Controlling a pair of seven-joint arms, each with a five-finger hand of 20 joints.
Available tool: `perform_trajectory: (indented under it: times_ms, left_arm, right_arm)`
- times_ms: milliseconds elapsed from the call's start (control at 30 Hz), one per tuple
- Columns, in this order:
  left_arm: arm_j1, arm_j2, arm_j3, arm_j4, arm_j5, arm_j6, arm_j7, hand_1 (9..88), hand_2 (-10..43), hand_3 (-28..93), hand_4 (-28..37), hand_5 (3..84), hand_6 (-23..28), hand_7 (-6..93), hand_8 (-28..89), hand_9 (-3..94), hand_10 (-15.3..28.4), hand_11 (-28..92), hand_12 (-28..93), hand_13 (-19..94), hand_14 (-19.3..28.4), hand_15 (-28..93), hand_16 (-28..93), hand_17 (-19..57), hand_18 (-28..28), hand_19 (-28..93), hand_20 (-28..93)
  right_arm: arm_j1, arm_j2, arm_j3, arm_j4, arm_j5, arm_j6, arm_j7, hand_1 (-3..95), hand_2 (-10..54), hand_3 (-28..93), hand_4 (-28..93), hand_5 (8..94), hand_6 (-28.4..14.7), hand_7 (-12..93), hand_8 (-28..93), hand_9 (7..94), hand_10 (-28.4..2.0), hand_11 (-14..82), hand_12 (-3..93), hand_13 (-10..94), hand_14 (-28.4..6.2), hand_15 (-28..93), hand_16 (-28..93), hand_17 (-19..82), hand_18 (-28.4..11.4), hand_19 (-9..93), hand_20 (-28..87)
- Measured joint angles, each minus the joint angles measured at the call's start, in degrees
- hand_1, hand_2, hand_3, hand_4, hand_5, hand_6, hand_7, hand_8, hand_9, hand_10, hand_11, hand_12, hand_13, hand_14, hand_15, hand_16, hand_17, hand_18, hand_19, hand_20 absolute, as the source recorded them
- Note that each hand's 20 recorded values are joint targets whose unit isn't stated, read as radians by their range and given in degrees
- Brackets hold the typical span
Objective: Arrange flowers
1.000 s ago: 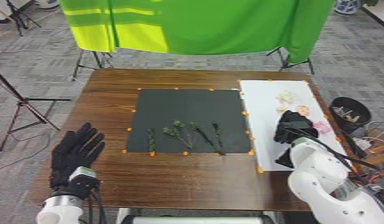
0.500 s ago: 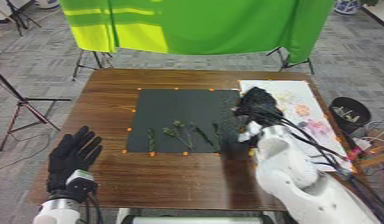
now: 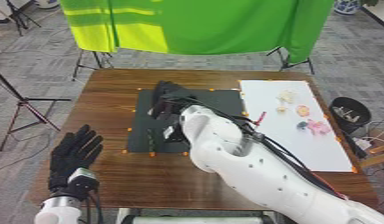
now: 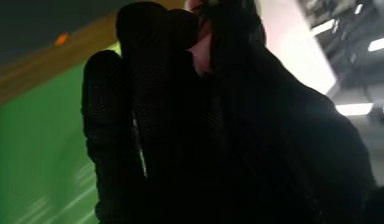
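Note:
My right hand is over the upper left part of the dark mat. In the right wrist view the right hand has its fingers and thumb closed round a pink flower, mostly hidden by the glove. A green stem lies at the mat's lower left; the right arm hides most of the other greenery. Cream blossoms, an orange one and pink ones lie on the white sheet. My left hand hovers open over the table's left side.
Small orange markers edge the mat and the sheet on the brown table. A black bin stands beyond the table's right edge. A green cloth hangs behind the far edge. The right arm crosses the mat from the lower right.
My right hand has swung left from the white sheet, across the mat's right edge, to the mat's upper left. The pink blossoms on the sheet are uncovered. The left hand has barely shifted.

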Motion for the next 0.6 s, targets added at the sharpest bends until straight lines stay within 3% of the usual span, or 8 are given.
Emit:
perform_trajectory:
  times_ms: [300,600]
  left_arm:
    - [-1.11,1.86,0.22,-0.02,0.01,1.62,-0.41,28.9,17.7,70,-28.3,43.1,10.3,15.8,-9,34.7,16.1,32,11,26,17.3,47,-9,-6.9,15.9,40,9]
    - [-4.17,2.12,2.62,0.45,-0.34,2.37,0.16,28.9,17.8,70,-28.3,43.3,10.4,16.1,-9,34.8,16.2,32,11,26,17.3,47,-9,-6.8,15.9,40,9]
  right_arm:
    - [-0.39,-7.61,-3.54,6.13,-8.07,-1.24,0.25,60.2,-9.5,73,-28,76.9,0.4,24,2,87.8,-11.0,5.5,35.2,73,-7.9,30,42,30,-20.6,74,29]
    - [-3.06,-10.33,-4.03,8.47,-13.18,-3.33,-1.09,59.7,-9.5,73,-28,72.3,-0.7,25,0,84.7,-9.6,6.0,34.1,70,-8.0,32,40,29,-20.7,74,28]
